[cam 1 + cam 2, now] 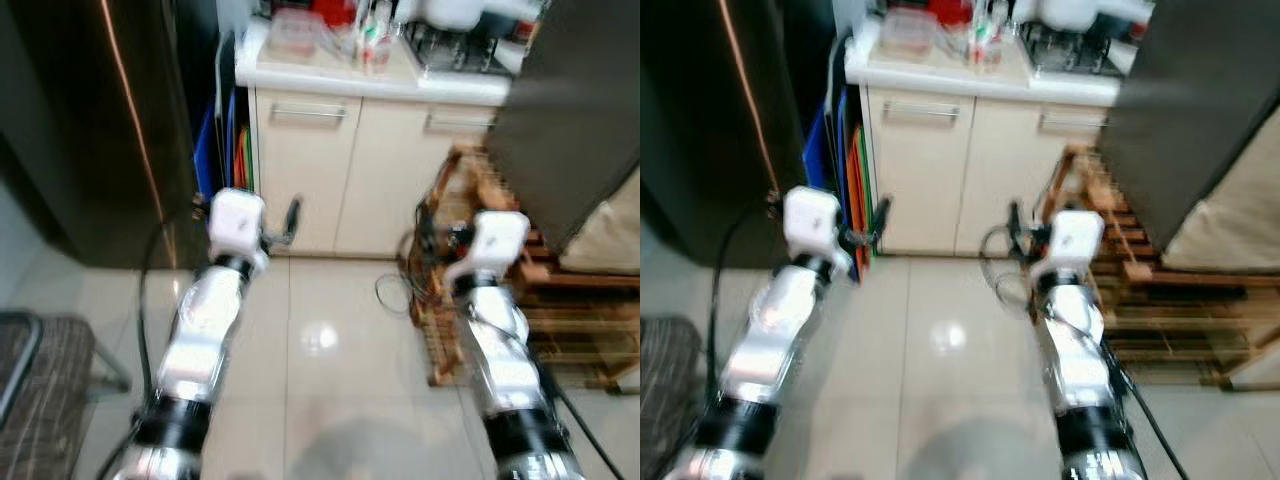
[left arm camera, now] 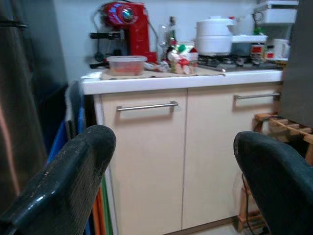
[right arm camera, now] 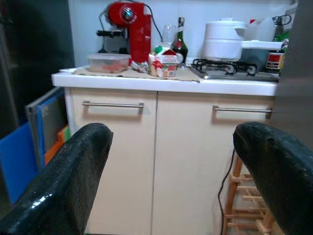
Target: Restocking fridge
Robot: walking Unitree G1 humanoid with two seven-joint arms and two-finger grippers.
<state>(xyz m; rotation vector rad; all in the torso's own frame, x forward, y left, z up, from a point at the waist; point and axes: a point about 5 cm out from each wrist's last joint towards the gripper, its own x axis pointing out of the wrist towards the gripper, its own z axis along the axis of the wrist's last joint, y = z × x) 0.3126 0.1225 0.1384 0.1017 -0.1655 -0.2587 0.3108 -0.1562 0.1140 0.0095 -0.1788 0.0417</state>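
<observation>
Fridge (image 1: 80, 130), dark and tall, is seen at the upper left of the head views, with a thin copper-coloured strip running down its front. One cream cabinet (image 1: 345, 170) with two doors and two metal bar handles (image 2: 146, 105) is seen at the upper centre, under a white countertop (image 3: 161, 84). On the countertop are counted one clear lidded food container (image 3: 108, 62), one red coffee machine (image 3: 129, 27), one small carton (image 3: 164, 62), one dark bottle (image 3: 181, 41) and one white pot (image 3: 225, 39) on a gas hob (image 3: 227, 68). Blue and orange flat boards (image 1: 845, 170) are wedged between fridge and cabinet. One wooden rack (image 1: 500, 300) is placed at the right, beside a tangle of cable. Both arms are held out above the pale tiled floor (image 1: 320, 380). The left gripper (image 2: 171, 166) is spread wide and empty; the right gripper (image 3: 168, 166) is likewise parted, with nothing held.
</observation>
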